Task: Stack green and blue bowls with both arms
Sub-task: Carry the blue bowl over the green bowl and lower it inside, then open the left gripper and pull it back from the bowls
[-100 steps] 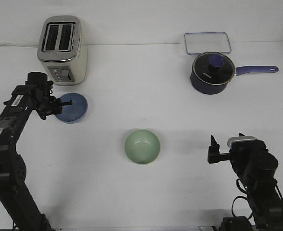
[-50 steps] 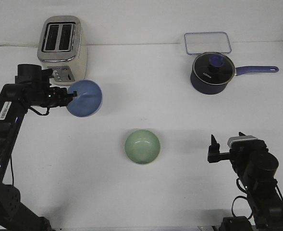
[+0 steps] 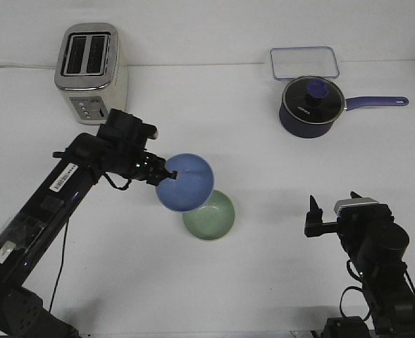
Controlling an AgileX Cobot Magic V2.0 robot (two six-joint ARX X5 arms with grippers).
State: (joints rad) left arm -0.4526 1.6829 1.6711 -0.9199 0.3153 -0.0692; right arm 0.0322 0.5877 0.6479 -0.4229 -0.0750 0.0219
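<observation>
My left gripper [image 3: 169, 174] is shut on the rim of the periwinkle blue bowl [image 3: 187, 184] and holds it tilted in the air, just above and overlapping the far left edge of the sage green bowl [image 3: 214, 217]. The green bowl sits upright on the white table near the middle. My right gripper [image 3: 313, 216] hangs low at the right, well apart from both bowls, with nothing in it; its fingers stand apart.
A silver toaster [image 3: 89, 72] stands at the back left. A dark navy saucepan [image 3: 310, 107] with a purple handle and a clear lidded container [image 3: 304, 62] stand at the back right.
My left arm lifted the blue bowl from beside the toaster and carried it right and toward me, over the green bowl's edge. The right arm has not moved.
</observation>
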